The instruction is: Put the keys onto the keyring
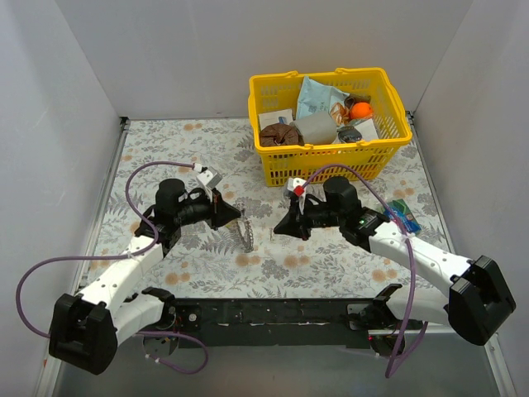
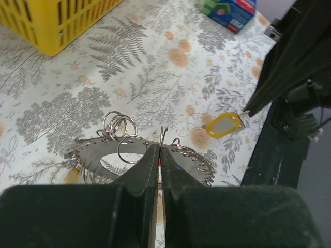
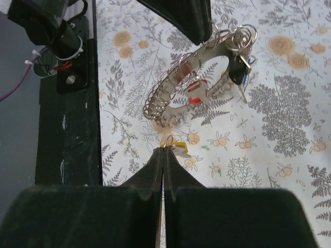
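- Silver-gold keyring (image 1: pixel 244 231): wide flat band with an open centre. Stands tilted on edge between the two arms, over the floral cloth (image 1: pixel 182 141). Cannot tell whether its low edge touches the cloth.
- Thin wire rings (image 2: pixel 119 124): threaded along the band, bunched thickest at one end.
- Black left gripper (image 1: pixel 231 217): fingers nearly shut, clamped on the rim of the keyring. Band pinched edge-on at the very fingertips (image 2: pixel 152 155).
- Black right gripper (image 1: pixel 278 229): fingers flat against each other, nipping a yellow-headed key (image 3: pixel 177 149) at their tips. Points toward the left gripper across a short gap.
- Same yellow-headed key, seen from the left wrist: juts sideways from the right gripper, just beside the keyring and apart from the band.
- One red-headed key (image 3: pixel 194 94): hangs on the keyring near the middle of the band, seen from the right wrist against the ring's opening.
- One blue-headed key (image 3: pixel 239 72): hangs at the bunched end, next to the thickest cluster of wire rings.
- Plastic yellow basket (image 1: pixel 322 161): sits at the far side of the cloth, well apart from both grippers, filled with mixed items.
- Small blue and green box (image 1: pixel 405 217): lies on the cloth close beside the right forearm.
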